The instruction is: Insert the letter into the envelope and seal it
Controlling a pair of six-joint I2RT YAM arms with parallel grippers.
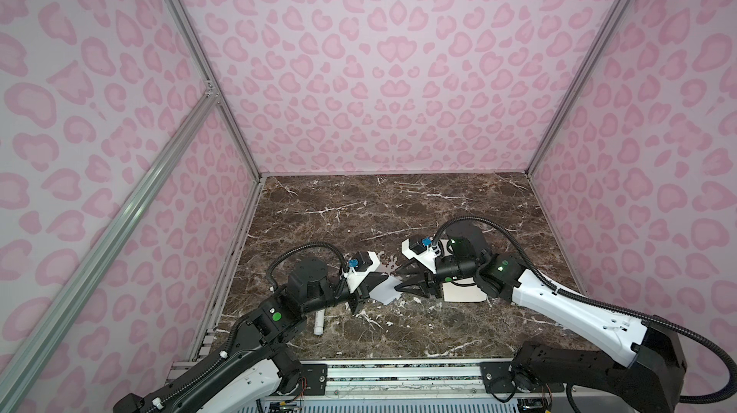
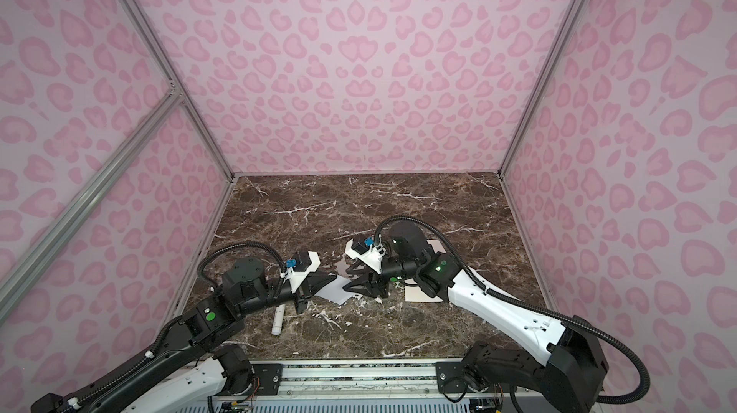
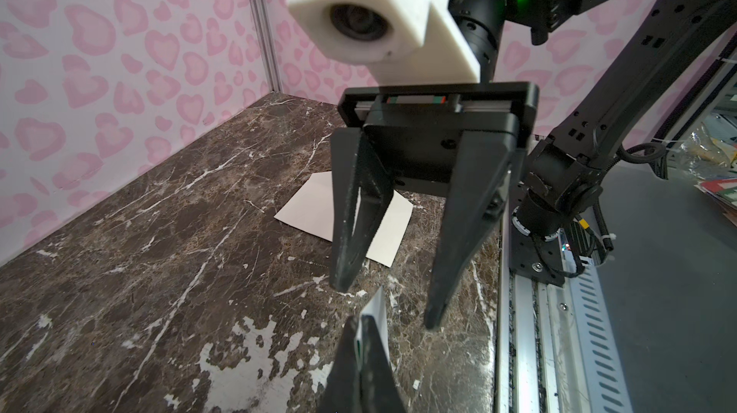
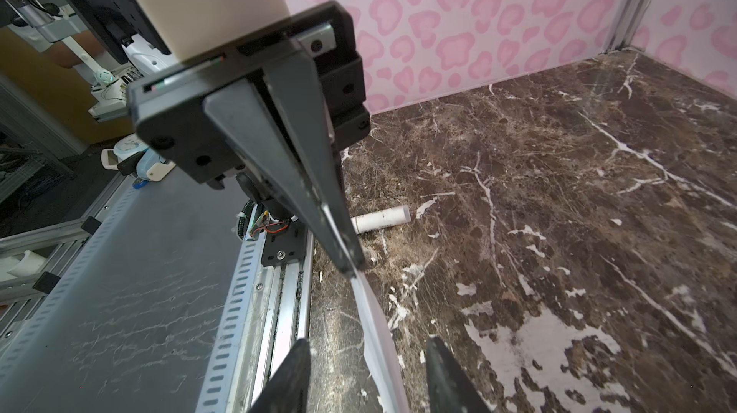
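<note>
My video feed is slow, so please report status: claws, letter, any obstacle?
Left claw shut on the letter. Right claw open, astride its free end. Envelope flat beneath right arm. White stick aside, near left arm.

The left arm [image 1: 255,323] and the right arm [image 1: 558,299] both reach inward, low and close to level, each bent at the elbow behind its wrist, so that the two end effectors meet almost tip to tip. The left end effector [image 1: 383,279] has its fingers pressed flat together and pinches one edge of the letter [image 1: 383,292] at the very tips. Directly opposite it, the right end effector [image 1: 395,281] has its jaws apart, with one of its fingers [image 3: 343,239] on either side of the letter's free edge and neither visibly touching it.
</note>
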